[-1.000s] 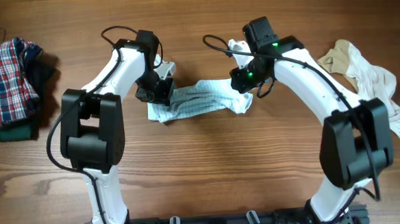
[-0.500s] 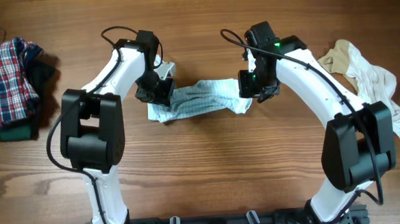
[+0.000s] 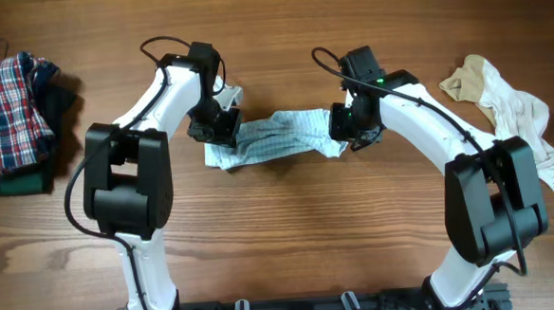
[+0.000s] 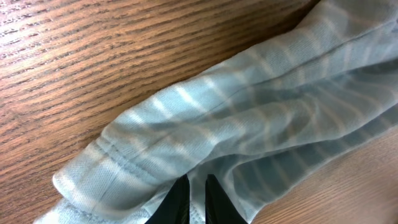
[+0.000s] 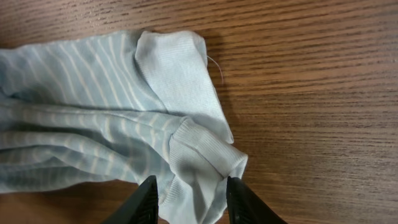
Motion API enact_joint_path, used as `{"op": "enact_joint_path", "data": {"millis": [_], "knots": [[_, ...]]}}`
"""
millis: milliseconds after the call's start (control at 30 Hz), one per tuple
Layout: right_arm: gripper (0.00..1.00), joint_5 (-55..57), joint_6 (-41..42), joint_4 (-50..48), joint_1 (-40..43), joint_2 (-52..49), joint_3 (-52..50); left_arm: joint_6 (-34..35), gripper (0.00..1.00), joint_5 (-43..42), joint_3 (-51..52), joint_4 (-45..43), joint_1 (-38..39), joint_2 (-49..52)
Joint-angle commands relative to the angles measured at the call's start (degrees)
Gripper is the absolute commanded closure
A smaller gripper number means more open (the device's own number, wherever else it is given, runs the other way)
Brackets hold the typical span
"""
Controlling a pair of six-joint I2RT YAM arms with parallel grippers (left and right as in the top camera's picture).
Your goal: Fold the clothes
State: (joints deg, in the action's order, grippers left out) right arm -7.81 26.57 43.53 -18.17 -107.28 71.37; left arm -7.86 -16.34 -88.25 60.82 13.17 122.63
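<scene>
The striped garment (image 3: 276,141) lies stretched across the middle of the surface (image 3: 291,249), between the two arms. The left end effector (image 4: 194,200) is closed on a fold at one end of it, while the right end effector (image 5: 189,202) stands open astride the white cuff (image 5: 205,155) at the other end. A plaid garment (image 3: 3,98) is heaped at the far left and cream garments (image 3: 512,114) at the far right.
</scene>
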Motion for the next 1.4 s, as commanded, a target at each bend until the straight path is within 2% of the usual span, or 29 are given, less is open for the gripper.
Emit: {"op": "enact_joint_path", "data": {"millis": [0, 167, 267, 567, 733, 800, 900, 1100, 1367], "knots": [[0.64, 0.76, 2.54, -0.85, 0.24, 0.66, -0.48, -0.90, 0.90, 0.28, -1.03, 0.07, 0.07, -0.83], [0.65, 0.74, 4.70, -0.66, 0.24, 0.66, -0.59, -0.92, 0.90, 0.31, -1.03, 0.07, 0.07, -0.83], [0.71, 0.74, 5.16, -0.37, 0.24, 0.66, -0.63, -0.92, 0.90, 0.31, -1.03, 0.04, 0.07, -0.81], [0.68, 0.76, 8.35, -0.28, 0.24, 0.66, -1.03, -0.92, 0.89, 0.33, -1.03, -0.17, 0.07, -0.83], [0.67, 0.72, 12.48, -6.47, 0.24, 0.66, -5.73, -0.92, 0.89, 0.33, -1.03, -0.20, 0.07, -0.81], [0.73, 0.26, 12.46, -7.54, 0.24, 0.68, -5.70, -0.92, 0.89, 0.33, -1.03, -0.20, 0.07, -0.81], [0.74, -1.25, 12.17, -7.37, 0.24, 0.70, -4.48, -0.92, 0.89, 0.33, -1.03, -0.20, 0.07, -0.81], [0.96, -1.22, 10.86, -6.08, 0.24, 0.70, -2.36, -0.92, 0.89, 0.33, -1.03, -0.17, 0.07, -0.81], [0.96, -1.40, 7.96, -3.52, 0.26, 5.77, 1.49, -0.92, 0.89, 0.33, -1.03, -0.17, 0.07, -0.81]]}}
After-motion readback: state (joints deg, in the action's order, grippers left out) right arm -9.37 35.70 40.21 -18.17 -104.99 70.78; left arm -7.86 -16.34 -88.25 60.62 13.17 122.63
